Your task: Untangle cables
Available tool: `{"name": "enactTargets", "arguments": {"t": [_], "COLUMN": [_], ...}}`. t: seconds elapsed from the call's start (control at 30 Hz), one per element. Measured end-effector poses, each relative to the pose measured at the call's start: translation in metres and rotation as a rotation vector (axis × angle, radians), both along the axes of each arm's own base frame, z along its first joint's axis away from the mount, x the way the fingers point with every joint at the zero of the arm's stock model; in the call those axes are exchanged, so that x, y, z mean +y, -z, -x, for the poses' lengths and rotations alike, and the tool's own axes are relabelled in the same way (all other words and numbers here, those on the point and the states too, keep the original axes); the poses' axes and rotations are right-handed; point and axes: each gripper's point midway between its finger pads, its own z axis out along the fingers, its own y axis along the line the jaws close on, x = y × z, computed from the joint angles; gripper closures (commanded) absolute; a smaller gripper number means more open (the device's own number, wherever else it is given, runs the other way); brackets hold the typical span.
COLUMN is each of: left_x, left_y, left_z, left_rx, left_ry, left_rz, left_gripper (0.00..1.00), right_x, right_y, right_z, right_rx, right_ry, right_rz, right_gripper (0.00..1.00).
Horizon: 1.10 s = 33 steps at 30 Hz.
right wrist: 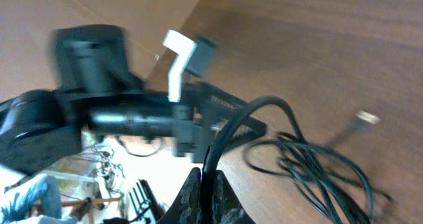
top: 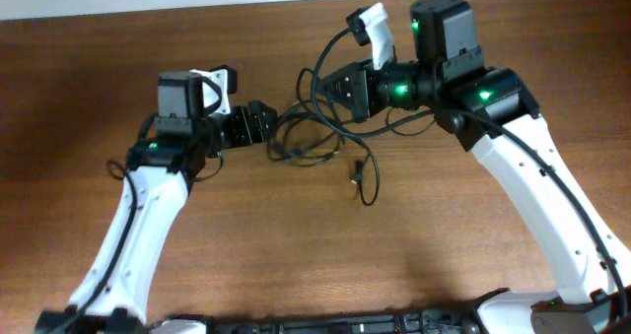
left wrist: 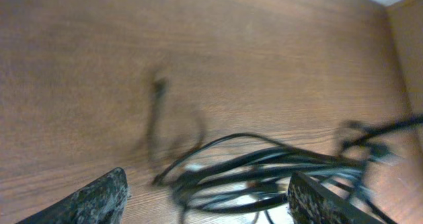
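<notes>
The cables [top: 317, 137] are thin black cords in a loose tangle on the wooden table between my two arms. One plug end [top: 356, 175] trails toward the front. My left gripper [top: 266, 125] is at the tangle's left edge. In the left wrist view its jaws [left wrist: 208, 199] are wide apart, with blurred cable loops [left wrist: 264, 168] lying between them. My right gripper [top: 333, 84] is at the tangle's upper right. In the right wrist view its jaws [right wrist: 207, 194] are pressed together on one black cable [right wrist: 228, 128] that arcs up from them. More loops [right wrist: 317, 171] and a pale plug [right wrist: 365, 117] lie beyond.
The left arm [right wrist: 99, 112] fills the left of the right wrist view, close to the right gripper. The table's far edge [top: 246, 7] runs along the top of the overhead view. Bare wood [top: 345, 255] lies toward the front.
</notes>
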Motion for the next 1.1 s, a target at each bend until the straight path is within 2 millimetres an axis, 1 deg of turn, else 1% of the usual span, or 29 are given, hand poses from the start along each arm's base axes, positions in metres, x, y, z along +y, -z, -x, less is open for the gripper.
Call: {"name": "enactTargets", "arguments": {"t": [0.03, 0.07, 0.13, 0.17, 0.2, 0.27, 0.3, 0.33, 0.37, 0.43, 0.47, 0.5, 0.57, 0.6, 0.63, 0.67, 0.7, 0.73, 0.77, 0.8, 0.83, 0.87, 0.9, 0.93, 0.97, 1.0, 1.03, 1.07, 1.1], "left_x": [0.000, 0.000, 0.000, 0.000, 0.000, -0.005, -0.011, -0.016, -0.025, -0.042, -0.051, -0.064, -0.077, -0.082, -0.081, -0.079, -0.078, -0.074, -0.071, -0.066, -0.057, -0.048, -0.032, -0.022, -0.008, 0.011, 0.031, 0.045, 0.055], "left_y": [-0.014, -0.017, -0.012, -0.011, -0.010, -0.010, -0.011, -0.010, -0.002, 0.016, 0.025, 0.042, 0.071, 0.086, 0.104, 0.115, 0.126, 0.137, 0.143, 0.149, 0.152, 0.153, 0.151, 0.149, 0.147, 0.147, 0.150, 0.152, 0.153], "left_z": [0.003, 0.005, 0.010, 0.012, 0.013, 0.015, 0.016, 0.017, 0.018, 0.012, 0.004, -0.009, -0.026, -0.039, -0.048, -0.051, -0.054, -0.052, -0.048, -0.041, -0.038, -0.036, -0.034, -0.034, -0.033, -0.032, -0.032, -0.031, -0.030], "left_rx": [-0.037, -0.046, -0.041, -0.048, -0.063, -0.110, -0.132, -0.145, -0.150, -0.149, -0.165, -0.184, -0.204, -0.224, -0.224, -0.215, -0.204, -0.171, -0.143, -0.099, -0.063, -0.036, -0.001, 0.014, 0.040, 0.069, 0.105, 0.130, 0.146], "left_ry": [0.009, 0.017, 0.049, 0.069, 0.101, 0.177, 0.218, 0.248, 0.297, 0.353, 0.375, 0.396, 0.393, 0.377, 0.358, 0.349, 0.340, 0.338, 0.338, 0.341, 0.332, 0.321, 0.292, 0.275, 0.249, 0.212, 0.163, 0.131, 0.106], "left_rz": [0.002, -0.003, -0.029, -0.046, -0.071, -0.119, -0.140, -0.153, -0.173, -0.184, -0.192, -0.212, -0.271, -0.301, -0.334, -0.349, -0.361, -0.376, -0.387, -0.395, -0.400, -0.403, -0.404, -0.403, -0.395, -0.406, -0.409, -0.414, -0.413], "left_gripper": [0.22, 0.21, 0.23, 0.22, 0.22, 0.18, 0.18, 0.18, 0.11, 0.10, 0.02, 0.01, 0.01, 0.16, 0.85, 1.00, 1.00, 1.00, 0.99, 0.94, 0.92, 0.89, 0.85, 0.78, 0.75, 0.67, 0.60, 0.51, 0.46], "right_x": [-0.002, -0.002, 0.001, 0.003, 0.005, 0.006, 0.007, 0.007, 0.007, 0.007, 0.007, 0.007, 0.006, 0.006, 0.006, 0.006, 0.004, 0.001, -0.007, -0.028, -0.062, -0.115, -0.151, -0.178, -0.218, -0.263, -0.309, -0.345, -0.365], "right_y": [0.004, 0.009, 0.031, 0.047, 0.069, 0.098, 0.105, 0.106, 0.106, 0.106, 0.105, 0.106, 0.106, 0.107, 0.107, 0.107, 0.107, 0.107, 0.108, 0.110, 0.112, 0.114, 0.113, 0.109, 0.096, 0.070, 0.041, 0.013, -0.004], "right_z": [-0.002, -0.006, -0.020, -0.026, -0.035, -0.044, -0.046, -0.046, -0.046, -0.047, -0.047, -0.046, -0.045, -0.044, -0.044, -0.044, -0.045, -0.047, -0.052, -0.067, -0.082, -0.094, -0.097, -0.094, -0.095, -0.100, -0.100, -0.093, -0.088], "right_rx": [0.022, 0.036, 0.082, 0.117, 0.165, 0.224, 0.239, 0.242, 0.241, 0.240, 0.239, 0.241, 0.247, 0.253, 0.255, 0.256, 0.253, 0.244, 0.238, 0.220, 0.203, 0.203, 0.214, 0.235, 0.240, 0.194, 0.144, 0.098, 0.072], "right_ry": [0.021, 0.034, 0.050, 0.054, 0.059, 0.070, 0.075, 0.076, 0.076, 0.076, 0.076, 0.076, 0.076, 0.076, 0.076, 0.076, 0.079, 0.081, 0.102, 0.167, 0.259, 0.400, 0.494, 0.554, 0.655, 0.777, 0.904, 1.001, 1.053], "right_rz": [0.011, 0.020, 0.048, 0.064, 0.087, 0.120, 0.128, 0.130, 0.129, 0.129, 0.128, 0.129, 0.132, 0.134, 0.135, 0.135, 0.135, 0.137, 0.146, 0.170, 0.208, 0.291, 0.346, 0.387, 0.437, 0.467, 0.486, 0.499, 0.504], "right_gripper": [0.96, 0.96, 0.96, 0.96, 0.96, 0.96, 0.96, 0.96, 0.96, 0.96, 0.96, 0.96, 0.96, 0.96, 0.96, 0.96, 0.96, 0.96, 0.96, 0.96, 0.96, 0.96, 0.96, 0.96, 0.96, 0.96, 0.96, 0.96, 0.96]}}
